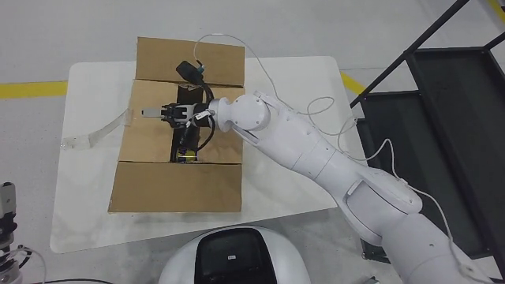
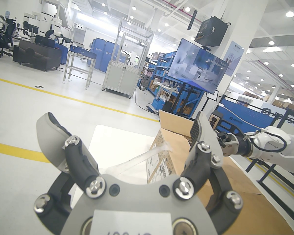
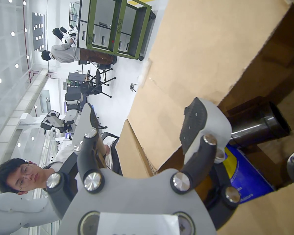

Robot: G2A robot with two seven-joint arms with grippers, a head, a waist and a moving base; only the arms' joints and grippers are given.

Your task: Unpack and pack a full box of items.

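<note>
White surface carried an open cardboard box; right claw hung spread over it; left claw gaped empty.

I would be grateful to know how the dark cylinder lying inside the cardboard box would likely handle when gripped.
The dark cylinder lies on its side in the cardboard box, so it would probably roll if nudged. Its smooth, glossy wall suggests it could slip when pinched. It looks metallic, so perhaps heavy for its size.
</note>
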